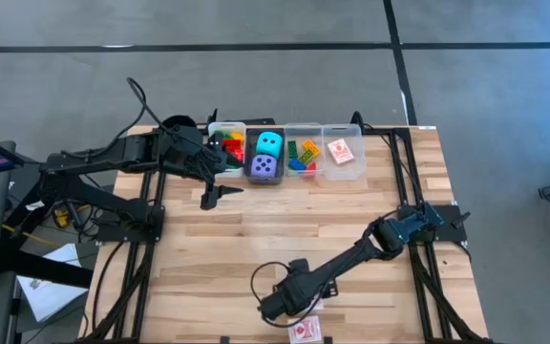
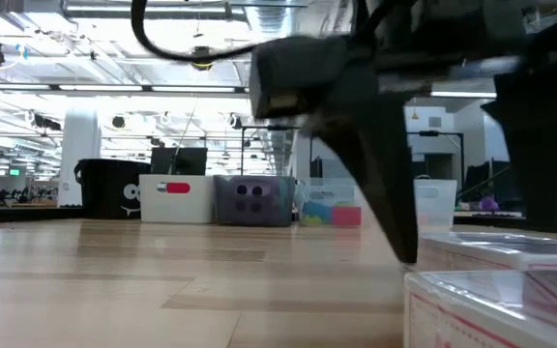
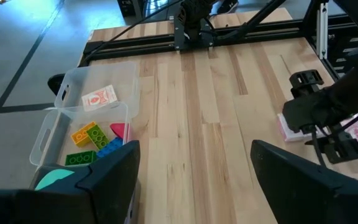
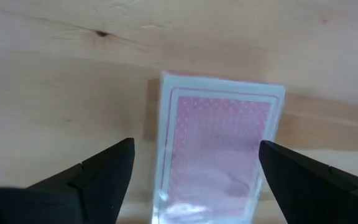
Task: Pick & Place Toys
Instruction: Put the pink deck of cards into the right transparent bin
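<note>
A red-white pack of cards [image 4: 219,149] lies flat on the wooden table near its front edge. My right gripper [image 4: 196,148] hangs open over it, pointing down, one finger on each long side, and I see no touch. In the high view this gripper [image 1: 299,304] is at the front middle, and a second pack [image 1: 304,330] lies nearer the edge. My left gripper [image 1: 214,196] waits open at the far left, in front of the bins. The bins hold coloured bricks [image 1: 302,155], a cyan die [image 1: 269,142], a purple die [image 1: 264,167] and a card pack [image 1: 341,151].
Several bins [image 1: 285,129] stand in a row along the table's far edge, with a black cup [image 1: 181,124] to their left. The middle of the table [image 1: 285,229] is bare wood. A cable loops beside my right arm [image 1: 261,277].
</note>
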Tool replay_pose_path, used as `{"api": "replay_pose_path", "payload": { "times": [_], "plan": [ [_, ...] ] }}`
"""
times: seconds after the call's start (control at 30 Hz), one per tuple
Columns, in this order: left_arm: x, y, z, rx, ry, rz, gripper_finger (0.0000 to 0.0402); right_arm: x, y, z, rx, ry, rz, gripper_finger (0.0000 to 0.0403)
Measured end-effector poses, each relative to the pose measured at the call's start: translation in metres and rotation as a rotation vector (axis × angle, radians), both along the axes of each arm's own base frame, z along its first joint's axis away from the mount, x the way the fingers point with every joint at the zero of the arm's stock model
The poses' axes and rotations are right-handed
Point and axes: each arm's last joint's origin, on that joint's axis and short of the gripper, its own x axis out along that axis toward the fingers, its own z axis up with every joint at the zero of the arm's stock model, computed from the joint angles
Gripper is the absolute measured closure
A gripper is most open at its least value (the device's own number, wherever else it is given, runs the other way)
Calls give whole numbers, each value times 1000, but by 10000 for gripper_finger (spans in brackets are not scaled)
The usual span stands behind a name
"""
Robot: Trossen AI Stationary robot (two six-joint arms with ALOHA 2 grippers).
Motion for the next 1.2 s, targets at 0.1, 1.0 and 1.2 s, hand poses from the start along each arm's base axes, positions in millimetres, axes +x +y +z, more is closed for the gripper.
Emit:
{"api": "replay_pose_path", "payload": {
  "times": [0.1, 1.0, 1.2],
  "plan": [
    [0, 0, 0, 0, 0, 0, 103, -1, 3, 6, 3, -10, 8, 65],
    [0, 0, 0, 0, 1, 0, 103, -3, 24, -22, 111, 59, -74, 64],
    [0, 0, 0, 0, 1, 0, 103, -7, 31, -22, 102, 62, -110, 69]
  ]
}}
